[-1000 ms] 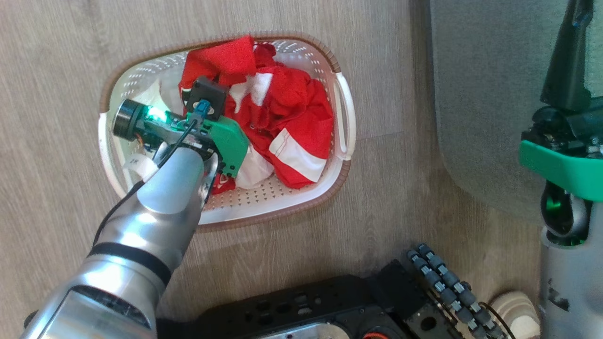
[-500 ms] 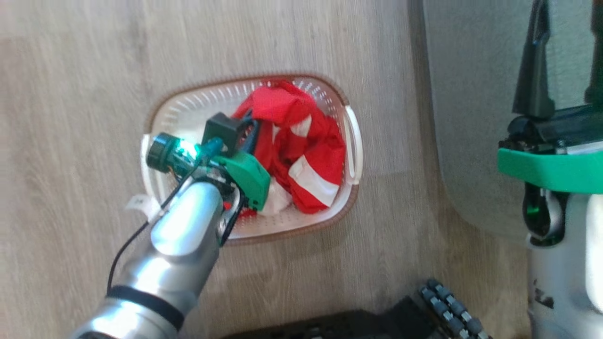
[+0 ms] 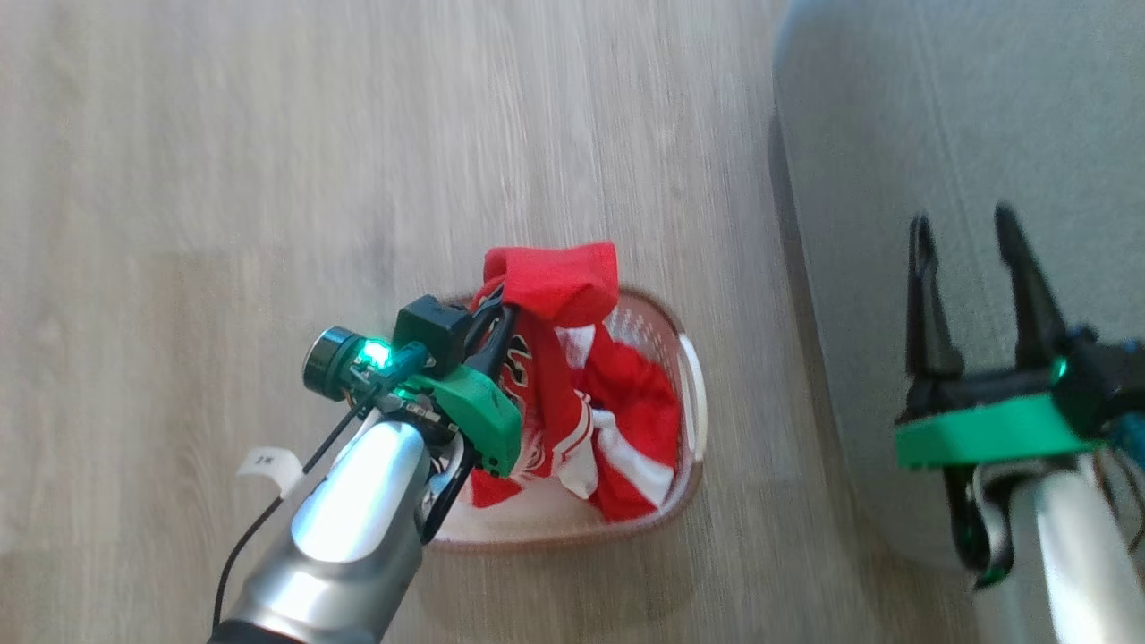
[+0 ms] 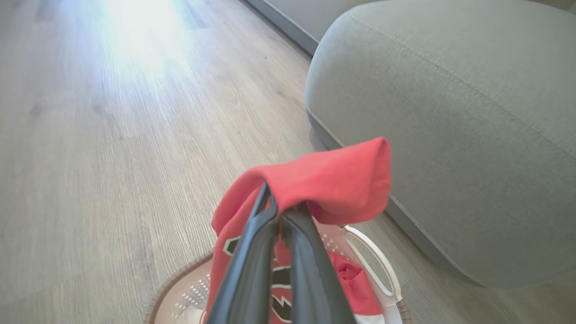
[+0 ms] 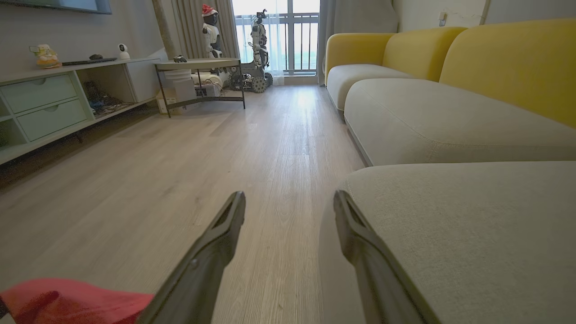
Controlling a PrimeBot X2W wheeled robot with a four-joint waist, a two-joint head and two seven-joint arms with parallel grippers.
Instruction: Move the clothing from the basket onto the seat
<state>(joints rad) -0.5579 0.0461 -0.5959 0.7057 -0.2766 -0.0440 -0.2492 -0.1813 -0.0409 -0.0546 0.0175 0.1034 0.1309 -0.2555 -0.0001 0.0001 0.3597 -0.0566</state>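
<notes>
Moved: left gripper (image 3: pixel 499 310) has raised one red fold of clothing (image 3: pixel 556 279) above the basket (image 3: pixel 691 394).
Grip: jaws pinched tight on that fold.
Other arm: right gripper (image 3: pixel 962 219) spread wide, empty, at the seat (image 3: pixel 939 116) edge.
Clothing: rest trails into basket.

Clothing (image 3: pixel 555 282): bright red, white stripes, black-and-white emblem. Basket (image 3: pixel 696 402): white, perforated dot pattern, brown woven-look rim. Seat (image 3: pixel 894 134): plain grey-green. Floor (image 3: pixel 224 179): pale grey-brown wood grain. Left hand (image 3: pixel 499 315), right hand (image 3: pixel 962 224): black, green at base. Sofa backrests (image 5: pixel 508 58): mustard yellow.
</notes>
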